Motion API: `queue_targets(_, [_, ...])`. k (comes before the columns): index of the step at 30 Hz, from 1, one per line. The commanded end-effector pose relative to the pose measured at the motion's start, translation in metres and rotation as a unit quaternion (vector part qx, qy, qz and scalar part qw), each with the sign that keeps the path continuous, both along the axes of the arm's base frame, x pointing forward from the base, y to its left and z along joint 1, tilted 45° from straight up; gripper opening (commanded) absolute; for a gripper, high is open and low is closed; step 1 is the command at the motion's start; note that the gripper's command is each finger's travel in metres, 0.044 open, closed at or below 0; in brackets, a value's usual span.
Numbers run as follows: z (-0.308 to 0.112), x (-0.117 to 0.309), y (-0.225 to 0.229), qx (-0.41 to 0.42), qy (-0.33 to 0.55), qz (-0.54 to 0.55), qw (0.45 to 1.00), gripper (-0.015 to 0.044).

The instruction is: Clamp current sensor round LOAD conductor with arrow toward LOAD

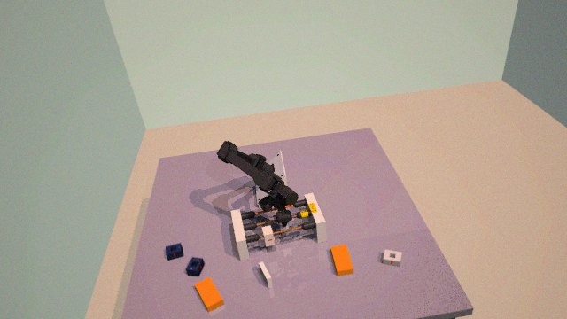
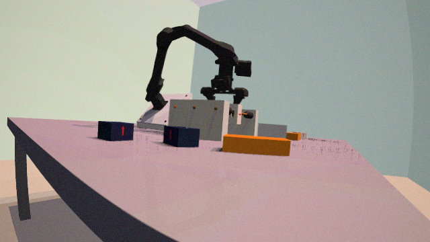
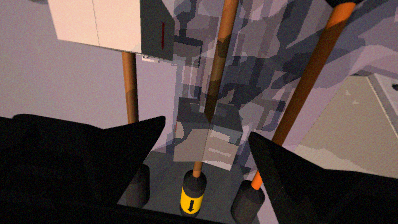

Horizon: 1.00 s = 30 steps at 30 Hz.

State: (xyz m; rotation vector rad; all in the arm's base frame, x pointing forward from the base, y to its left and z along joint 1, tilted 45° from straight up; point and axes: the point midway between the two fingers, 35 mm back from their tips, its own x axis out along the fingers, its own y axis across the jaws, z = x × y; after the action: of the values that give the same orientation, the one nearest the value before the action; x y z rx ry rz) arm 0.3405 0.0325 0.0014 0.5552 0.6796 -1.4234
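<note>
The grey sensor (image 3: 192,142) is at the middle conductor (image 3: 220,60) (image 1: 266,222), which runs into its far side and comes out at its near side. Whether its halves are latched and where its arrow points I cannot tell. It is mostly hidden in the top and exterior views. The conductor's end carries a yellow sleeve (image 3: 191,194) (image 1: 304,214) with a black arrow, beside the yellow LOAD marker (image 1: 313,207) on the end block. My gripper (image 3: 207,127) (image 2: 224,100) (image 1: 283,221) is open, its fingers spread to either side of the sensor and not touching it.
A white sensor (image 1: 267,236) (image 3: 100,22) sits on the front conductor. The rear conductor (image 3: 310,75) runs near one finger. White end blocks (image 1: 239,235) (image 1: 316,221) hold the conductors. Two dark blue sensors (image 1: 174,251) (image 1: 195,267), two orange blocks (image 1: 342,260) (image 1: 209,294), a white plate (image 1: 265,275) and another white sensor (image 1: 392,258) stand around.
</note>
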Motion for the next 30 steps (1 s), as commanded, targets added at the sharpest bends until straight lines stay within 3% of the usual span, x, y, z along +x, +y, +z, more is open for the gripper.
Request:
queue_targets(1, [-0.004, 0.001, -0.002, -0.001, -0.001, 0.006, 1.000, 0.0440])
queue_targets(22, [-0.024, 0.002, -0.023, -0.002, -0.001, 0.006, 1.000, 0.0440])
queue_targets(24, [-0.021, 0.002, -0.020, 0.000, -0.004, 0.003, 1.000, 0.0387])
queue_targets(30, [-0.021, 0.002, -0.020, 0.000, -0.004, 0.003, 1.000, 0.0347])
